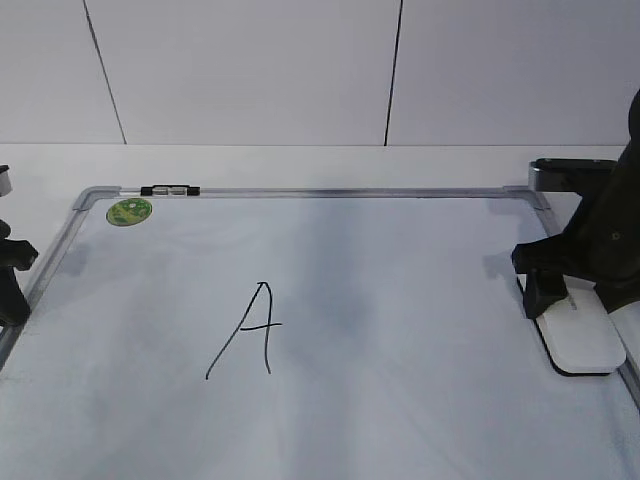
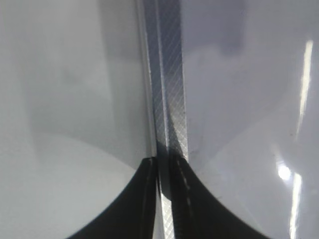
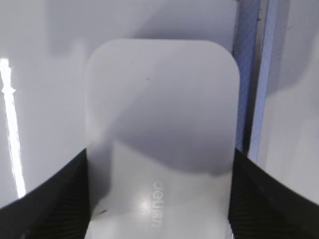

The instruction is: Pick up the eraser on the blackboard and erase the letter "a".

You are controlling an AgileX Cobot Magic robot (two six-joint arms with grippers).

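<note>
Blackboard (image 1: 400, 330) fills foreground on white counter (image 1: 300, 160). One letter only: angular capital "A" (image 1: 248, 330), left of centre. One green sticker (image 1: 129, 211) at far-left corner, one black clip (image 1: 170, 190) on top rail. Left claw (image 2: 164, 199) pressed together over left frame rail. One eraser (image 1: 580, 335) lies at right edge; right claw (image 3: 159, 199) spread astride it, contact unclear.

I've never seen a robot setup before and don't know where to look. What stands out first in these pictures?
A thin black handwritten letter sits alone in the middle of the large white dry-erase board with grey metal frame. At the board's right edge, the black right tool straddles a flat white oblong eraser with rounded corners. A round green sticker marks the far left corner.
</note>
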